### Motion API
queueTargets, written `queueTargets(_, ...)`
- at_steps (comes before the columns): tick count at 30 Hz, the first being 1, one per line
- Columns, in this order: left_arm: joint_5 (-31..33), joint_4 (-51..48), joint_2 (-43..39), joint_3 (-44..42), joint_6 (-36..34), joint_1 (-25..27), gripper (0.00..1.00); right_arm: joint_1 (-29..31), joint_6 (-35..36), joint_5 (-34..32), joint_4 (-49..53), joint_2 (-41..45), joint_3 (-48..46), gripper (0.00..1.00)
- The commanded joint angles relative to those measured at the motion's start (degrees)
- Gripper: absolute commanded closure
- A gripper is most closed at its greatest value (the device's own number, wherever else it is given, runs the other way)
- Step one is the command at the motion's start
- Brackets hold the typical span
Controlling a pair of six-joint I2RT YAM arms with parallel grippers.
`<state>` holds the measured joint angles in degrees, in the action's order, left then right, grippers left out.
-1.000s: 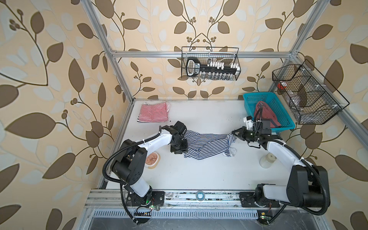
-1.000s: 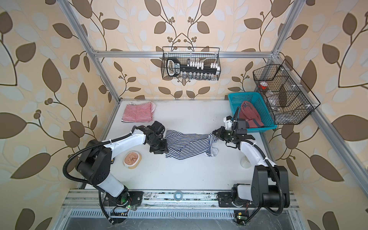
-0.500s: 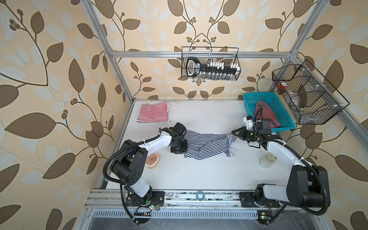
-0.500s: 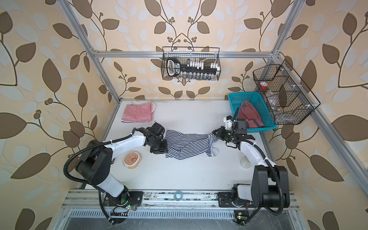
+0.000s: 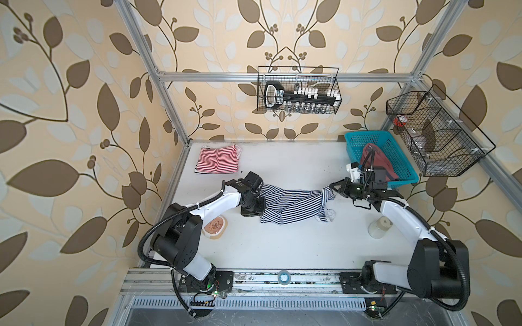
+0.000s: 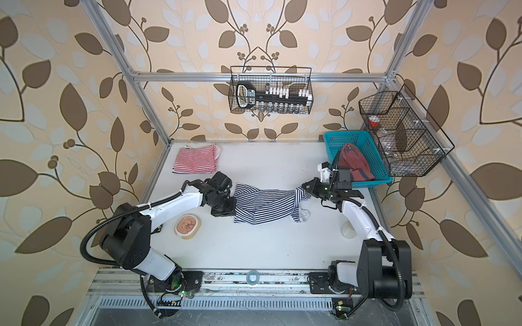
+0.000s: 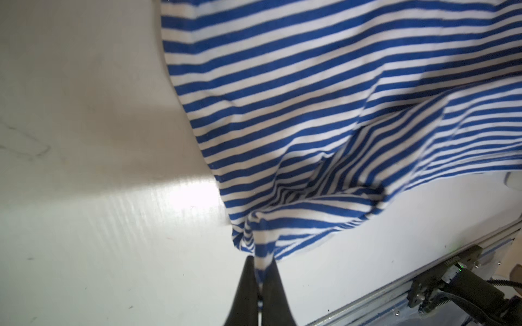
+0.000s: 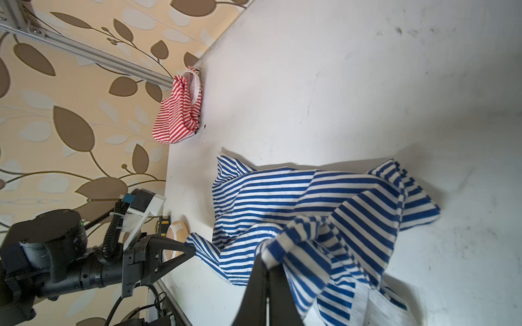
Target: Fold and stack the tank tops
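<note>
- In both top views we see the navy-white striped tank top (image 5: 291, 206) lying rumpled across the middle of the white table (image 5: 282, 248), between the two arms. The left gripper (image 5: 262, 209) meets its left end. The right gripper (image 5: 329, 188) meets its right end, where the cloth is gathered into a bunch.
- In both top views the red-white striped tank top (image 6: 195, 162) lies folded in the far left corner, well apart from the arms. The dusty red tank top (image 6: 354, 163) sits in the teal basket (image 6: 336, 138) at the far right.
- From the left wrist view we see the left gripper (image 7: 261, 264) with its jaws pressed together on a pinched corner of the navy-white striped tank top (image 7: 324, 98), which fans out over the table.
- From the right wrist view we see the right gripper (image 8: 268, 266) clamped tight on a bunched fold of the same top (image 8: 310, 197). The rest of the top is spread on the table, and the left gripper (image 8: 192, 249) touches its opposite edge.
</note>
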<state>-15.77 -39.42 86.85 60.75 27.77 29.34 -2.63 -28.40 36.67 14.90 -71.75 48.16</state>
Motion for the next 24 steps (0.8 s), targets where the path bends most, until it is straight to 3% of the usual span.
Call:
queueTargets(1,2.1,-6.5,-6.6,7.1,-2.7,0.6,1.00,-0.1,2.5,0.6,2.8,4.9,5.4,1.00)
queueTargets(10,2.8,-18.2,-10.6,22.8,-7.1,0.0,1.00,-0.4,2.1,-1.9,5.6,12.6,16.9,1.00)
queueTargets(14,6.8,-23.0,-12.0,28.9,-8.3,-1.0,1.00,-1.0,1.2,-1.3,5.8,13.4,21.4,1.00)
queueTargets(18,10.6,-23.5,-15.9,34.9,-8.3,-2.1,1.00,-1.1,0.3,-0.2,5.5,14.7,26.6,1.00)
queueTargets(24,9.6,-21.9,-20.9,43.5,-7.5,-2.2,1.00,-1.2,-2.8,3.2,2.7,18.4,31.8,1.00)
